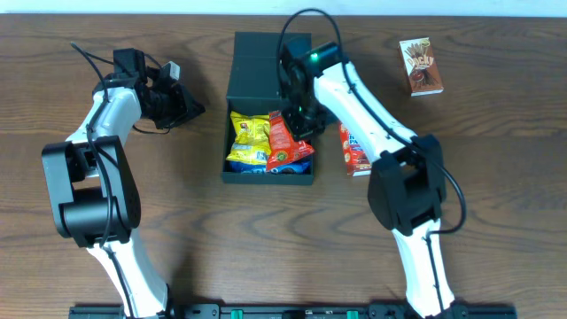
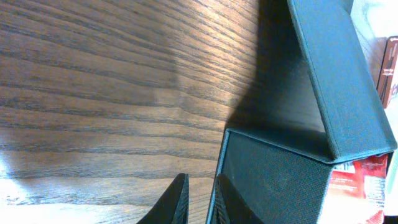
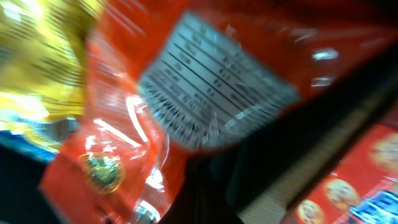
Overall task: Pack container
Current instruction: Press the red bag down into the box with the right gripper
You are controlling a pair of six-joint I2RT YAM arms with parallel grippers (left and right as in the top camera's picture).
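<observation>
Three packets crowd the container [image 1: 266, 177] at mid-table, its flap lid [image 1: 266, 62] open at the far end. Inside, against the right wall, your right gripper [image 1: 301, 120] sits on the red packet [image 1: 282, 142]. You cannot tell whether it is clamped or loose, because its wrist view is all blurred foil. Lift while the foil clings and that packet may ride out over the wall. Just left of the container, your left gripper [image 1: 195, 109] is empty, jaws slightly apart; a careless swing would shove the container. Just right of it, a red-and-white packet [image 1: 354, 149] waits.
</observation>
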